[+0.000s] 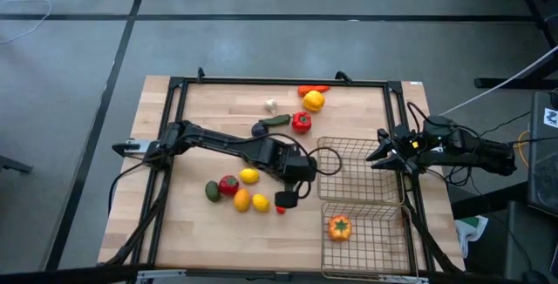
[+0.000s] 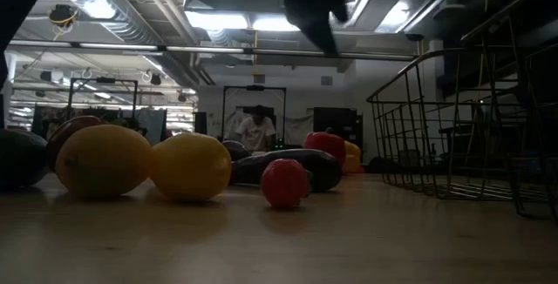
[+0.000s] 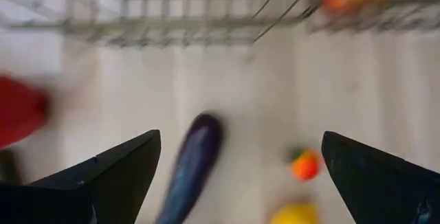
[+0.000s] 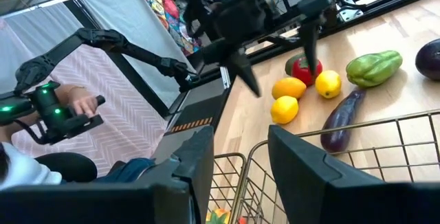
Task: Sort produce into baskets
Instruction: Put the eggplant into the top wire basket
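The table (image 1: 218, 223) is pale wood in jointed strips, matt, with a faint sheen in the low view. The baskets (image 1: 370, 199) are thin metal wire – open mesh, dull bronze-grey. The lemons (image 2: 139, 164) and the small tomato (image 2: 285, 183) look like smooth plastic, softly glossy. The eggplant (image 4: 344, 118) is glossier – dark and slick. The frame (image 1: 279, 82) is black metal, matt.

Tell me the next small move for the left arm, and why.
Probably lower the left gripper straight down onto the eggplant. Its jaws stand wide open and hold nothing, and in the wrist view the eggplant lies between them on the table, outside the basket. The right gripper waits at the table's right edge.
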Robot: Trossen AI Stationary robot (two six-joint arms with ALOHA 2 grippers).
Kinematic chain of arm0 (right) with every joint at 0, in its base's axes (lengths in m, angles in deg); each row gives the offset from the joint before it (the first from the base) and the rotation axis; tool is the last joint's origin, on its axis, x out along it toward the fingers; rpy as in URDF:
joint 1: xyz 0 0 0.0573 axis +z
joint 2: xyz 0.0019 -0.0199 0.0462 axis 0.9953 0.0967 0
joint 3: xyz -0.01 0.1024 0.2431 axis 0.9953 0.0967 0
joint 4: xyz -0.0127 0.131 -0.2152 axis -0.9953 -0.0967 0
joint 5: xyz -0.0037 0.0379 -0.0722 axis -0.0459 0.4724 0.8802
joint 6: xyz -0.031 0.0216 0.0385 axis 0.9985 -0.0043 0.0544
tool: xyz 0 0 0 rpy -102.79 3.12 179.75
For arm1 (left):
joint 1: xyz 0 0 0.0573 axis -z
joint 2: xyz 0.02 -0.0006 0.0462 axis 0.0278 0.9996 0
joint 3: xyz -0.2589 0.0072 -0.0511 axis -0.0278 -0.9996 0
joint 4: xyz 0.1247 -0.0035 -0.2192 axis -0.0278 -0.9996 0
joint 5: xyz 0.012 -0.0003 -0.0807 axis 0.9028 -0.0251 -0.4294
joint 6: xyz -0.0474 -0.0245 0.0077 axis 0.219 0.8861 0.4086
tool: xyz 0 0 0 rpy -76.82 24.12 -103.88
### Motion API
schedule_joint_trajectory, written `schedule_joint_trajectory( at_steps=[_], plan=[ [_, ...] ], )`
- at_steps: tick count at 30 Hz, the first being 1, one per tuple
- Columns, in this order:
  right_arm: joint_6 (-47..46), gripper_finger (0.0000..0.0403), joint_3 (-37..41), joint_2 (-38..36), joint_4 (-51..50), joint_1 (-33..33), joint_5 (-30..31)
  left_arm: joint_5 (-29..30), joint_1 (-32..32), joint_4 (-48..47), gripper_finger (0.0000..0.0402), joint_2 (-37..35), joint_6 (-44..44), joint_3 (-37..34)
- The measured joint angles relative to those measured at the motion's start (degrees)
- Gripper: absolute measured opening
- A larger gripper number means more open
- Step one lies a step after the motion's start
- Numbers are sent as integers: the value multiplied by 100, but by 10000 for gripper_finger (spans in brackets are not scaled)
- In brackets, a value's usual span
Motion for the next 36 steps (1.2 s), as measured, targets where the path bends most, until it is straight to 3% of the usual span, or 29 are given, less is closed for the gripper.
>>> schedule_joint_trajectory(
  at_steps=[3,15,27,36],
  plan=[
    [0,138,0,0,20,0,0,278,-16,-116,400,-4,-214,-94],
    [4,138,0,0,33,0,142,296,-244,568,399,4,-10,-1445],
    [4,138,0,0,3,0,899,8,-415,1599,358,9,-15,-2514],
    [4,138,0,0,4,0,905,2,-417,2251,331,11,-107,-2983]
  ],
)
